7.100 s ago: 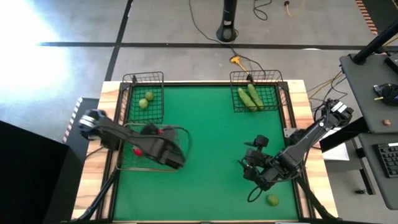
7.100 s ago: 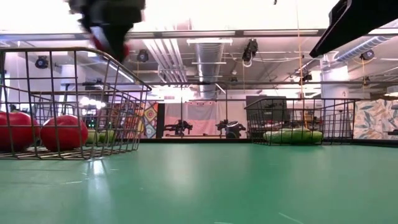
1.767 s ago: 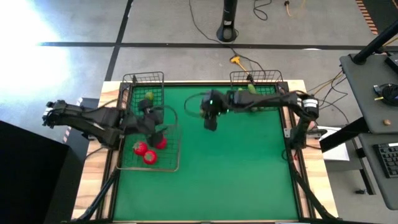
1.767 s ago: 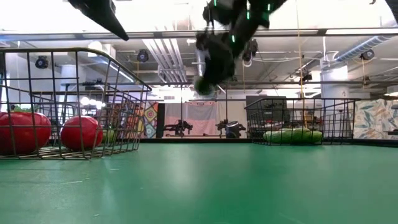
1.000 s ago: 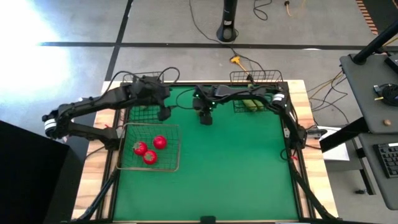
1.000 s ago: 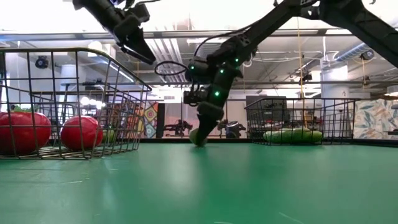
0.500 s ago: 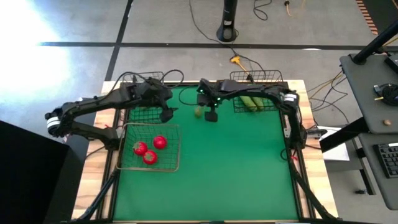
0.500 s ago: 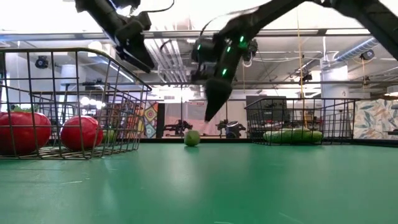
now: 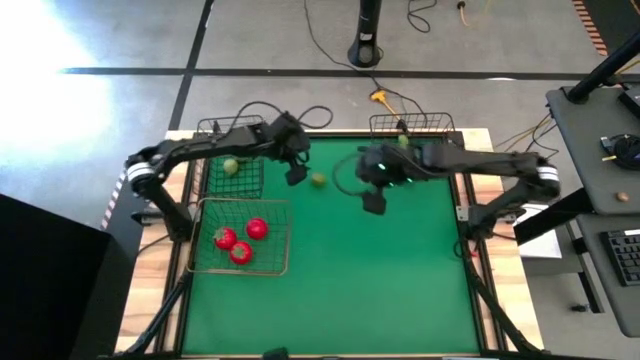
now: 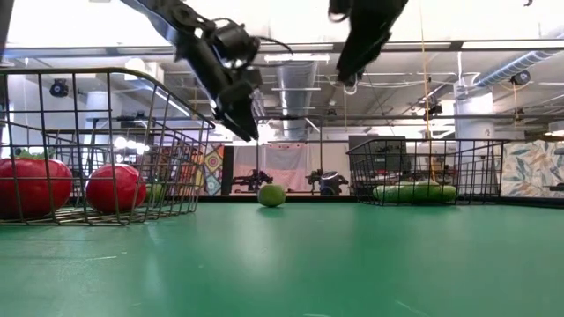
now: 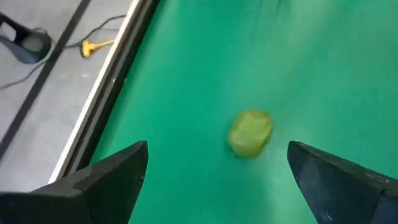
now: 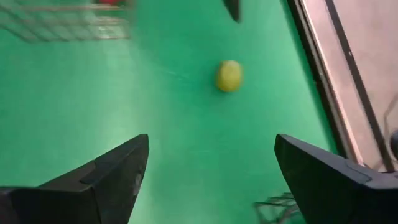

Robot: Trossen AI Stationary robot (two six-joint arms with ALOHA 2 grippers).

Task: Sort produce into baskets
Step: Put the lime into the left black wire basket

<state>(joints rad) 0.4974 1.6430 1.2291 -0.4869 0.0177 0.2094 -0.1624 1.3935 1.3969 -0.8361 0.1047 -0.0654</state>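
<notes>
Left gripper (image 9: 296,175) near far edge, fingers spread. Right gripper (image 9: 373,202) toward table centre, raised, fingers apart.

**Workshop floor, cables and a bright ceiling behind the table**

The table (image 9: 330,290) has a green top edged with pale wood. Around it lies a grey concrete floor (image 9: 120,40) crossed by dark lines, with a strong patch of light at one corner. A black stand base (image 9: 367,45) sits on the floor beyond the far edge, thin cables trailing from it, and a yellow connector (image 9: 379,97) lies close to the table. To one side stands a dark desk (image 9: 590,130) with a keyboard (image 9: 625,255). The level view shows ceiling ducts (image 10: 295,84), strip lights and patterned wall panels (image 10: 529,167).
</notes>
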